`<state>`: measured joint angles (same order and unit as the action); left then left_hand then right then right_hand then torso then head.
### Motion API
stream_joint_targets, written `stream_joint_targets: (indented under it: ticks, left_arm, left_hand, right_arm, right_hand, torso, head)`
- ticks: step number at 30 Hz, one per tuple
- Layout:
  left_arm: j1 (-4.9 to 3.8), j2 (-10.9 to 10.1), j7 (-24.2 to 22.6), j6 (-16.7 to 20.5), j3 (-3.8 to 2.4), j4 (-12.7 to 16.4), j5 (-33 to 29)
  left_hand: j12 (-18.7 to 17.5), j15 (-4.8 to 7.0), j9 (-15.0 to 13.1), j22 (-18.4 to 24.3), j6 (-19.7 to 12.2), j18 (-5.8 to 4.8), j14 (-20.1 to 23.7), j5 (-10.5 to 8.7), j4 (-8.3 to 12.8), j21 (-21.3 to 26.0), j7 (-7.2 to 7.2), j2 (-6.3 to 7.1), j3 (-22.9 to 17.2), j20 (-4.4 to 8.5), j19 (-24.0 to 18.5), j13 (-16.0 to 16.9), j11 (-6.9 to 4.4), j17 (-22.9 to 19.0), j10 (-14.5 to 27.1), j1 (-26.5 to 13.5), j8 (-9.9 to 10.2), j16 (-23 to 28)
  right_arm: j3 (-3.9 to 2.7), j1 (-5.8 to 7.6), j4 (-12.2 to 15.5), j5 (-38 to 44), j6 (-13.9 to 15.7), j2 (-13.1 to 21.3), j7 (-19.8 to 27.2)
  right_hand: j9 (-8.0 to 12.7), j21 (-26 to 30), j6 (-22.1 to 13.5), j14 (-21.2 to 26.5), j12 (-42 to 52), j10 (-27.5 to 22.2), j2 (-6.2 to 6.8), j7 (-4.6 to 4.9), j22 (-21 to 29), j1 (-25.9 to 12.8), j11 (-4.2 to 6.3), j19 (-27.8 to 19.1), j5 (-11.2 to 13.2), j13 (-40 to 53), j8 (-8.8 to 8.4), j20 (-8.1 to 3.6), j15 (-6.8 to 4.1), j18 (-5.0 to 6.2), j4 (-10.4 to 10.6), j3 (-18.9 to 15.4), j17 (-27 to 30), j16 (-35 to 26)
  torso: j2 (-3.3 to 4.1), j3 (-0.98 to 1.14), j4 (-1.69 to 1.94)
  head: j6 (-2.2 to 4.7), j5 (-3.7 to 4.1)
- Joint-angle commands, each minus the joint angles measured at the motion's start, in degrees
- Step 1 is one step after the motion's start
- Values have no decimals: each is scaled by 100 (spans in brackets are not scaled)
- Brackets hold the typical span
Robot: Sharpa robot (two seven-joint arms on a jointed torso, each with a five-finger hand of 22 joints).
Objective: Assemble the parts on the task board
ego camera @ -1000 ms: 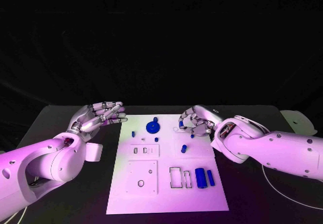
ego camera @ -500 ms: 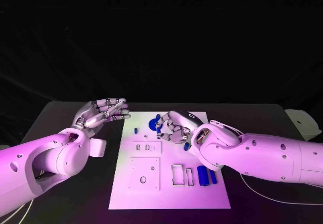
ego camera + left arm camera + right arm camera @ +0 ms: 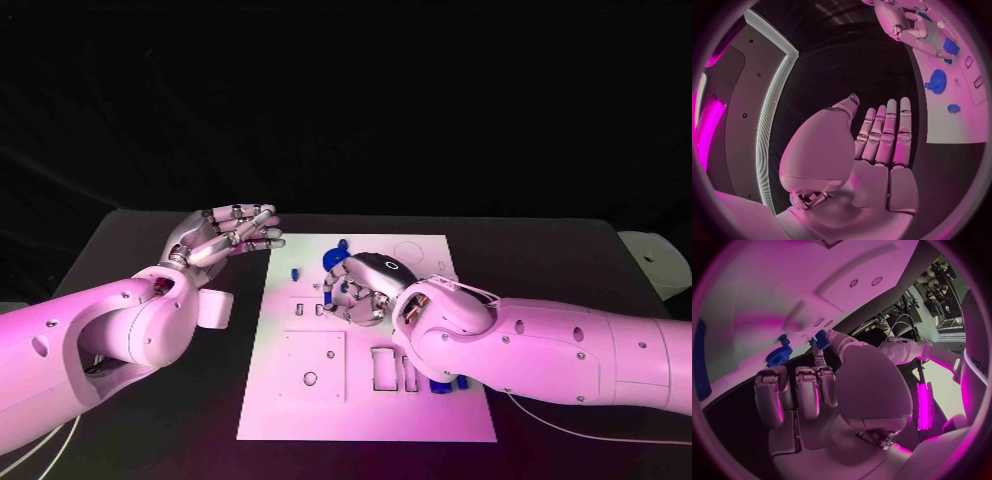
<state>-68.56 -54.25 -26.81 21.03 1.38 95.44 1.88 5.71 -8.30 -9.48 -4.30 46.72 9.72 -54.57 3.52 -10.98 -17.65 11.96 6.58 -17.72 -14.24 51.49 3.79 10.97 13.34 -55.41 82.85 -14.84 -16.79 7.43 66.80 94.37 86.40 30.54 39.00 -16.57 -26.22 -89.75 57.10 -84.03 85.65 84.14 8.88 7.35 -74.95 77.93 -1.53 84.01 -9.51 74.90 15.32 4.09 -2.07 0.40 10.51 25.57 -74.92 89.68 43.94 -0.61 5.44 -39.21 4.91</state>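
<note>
A black table (image 3: pixel 144 240) holds a white board (image 3: pixel 368 400) lying flat at its middle, seen from above.

The left hand (image 3: pixel 224 235) hovers over the table just beside the board's far left corner. It holds nothing. In the left wrist view the hand (image 3: pixel 879 145) shows its fingers (image 3: pixel 891 130) straight and pressed side by side, with the thumb set a little apart.

The right hand (image 3: pixel 361 285) reaches across the board's middle, its arm covering much of the board's right side. In the right wrist view the hand (image 3: pixel 811 385) pinches a small blue part (image 3: pixel 821 339) between the thumb and a fingertip, while its other fingers (image 3: pixel 770 395) curl in beside each other. The pinched part sits well above the board's surface, near two small slots.

A blue gear (image 3: pixel 335 262) lies on the board's far part, just beyond the right hand; it also shows in the left wrist view (image 3: pixel 936 80) and the right wrist view (image 3: pixel 778 356). A small blue peg (image 3: pixel 293 273) stands near the board's left edge. Blue cylinders (image 3: pixel 440 383) peek out from under the right arm at the board's near right.

The board carries a raised square plate (image 3: pixel 307 367) with an oval hole, and narrow rectangular cutouts (image 3: pixel 382 368) beside it.

No writing on the board can be read. Letters on the right arm's shell in the right wrist view are too cut off to make out.
</note>
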Motion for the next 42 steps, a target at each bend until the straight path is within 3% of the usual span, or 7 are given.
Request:
stream_joint_targets:
  ticks: [1, 15, 35, 42]
  left_arm:
    - [-5, 9, -32, -106, -4, 5, -8]
    - [-5, 3, -15, -121, -4, -3, -8]
    - [-5, -7, -3, -129, -4, -9, -8]
    - [-5, -9, 3, -132, -4, -9, -8]
  left_hand:
    - [-34, -5, 2, 9, 28, 82, 20, -12, 9, 36, 186, 62, -27, -23, 16, 4, -3, 9, -39, -3, 16, 35]
    - [-42, -5, 3, 12, 31, 82, 17, -14, 8, 40, 184, 65, -34, -24, 19, 4, -5, 15, -45, -11, 19, 42]
    - [-49, -5, 5, 13, 30, 82, 18, -15, 6, 43, 185, 67, -37, -24, 19, 3, -4, 19, -45, -19, 23, 47]
    - [-49, -5, 5, 13, 30, 82, 18, -15, 6, 43, 185, 67, -37, -24, 19, 3, -4, 19, -45, -19, 23, 47]
  right_arm:
    - [3, -28, -31, 324, -89, -48, -184]
    - [17, -111, -173, 415, -337, -105, -215]
    - [25, -145, -281, 477, -406, -158, -253]
    - [26, -145, -319, 470, -480, -165, -238]
  right_hand:
    - [-270, -25, 138, -597, -29, 291, -7, -176, -1505, -73, 35, 599, 36, 1170, 81, -32, -43, -40, 42, 3, -1508, 32]
    - [-281, -25, 148, -597, -12, 304, 80, -186, -1505, -128, 45, 599, 58, 1184, 109, -40, -51, -40, 41, -19, -1508, 32]
    - [-283, -25, 146, -597, -16, 302, 119, -188, -1505, -154, 46, 599, 56, 1182, 116, -43, -53, -40, 44, -29, -1508, 32]
    - [-265, -25, 67, -597, -55, 276, 209, -159, -1505, -194, 27, 599, 59, 1156, 86, -42, -44, -40, 41, -41, -1508, 32]
  torso:
    - [3, 4, 4]
    - [-2, 4, 0]
    - [-5, -1, 2]
    - [-7, -3, 5]
  head:
    - [-14, -27]
    - [-77, -33]
    - [-66, -41]
    - [-78, -38]
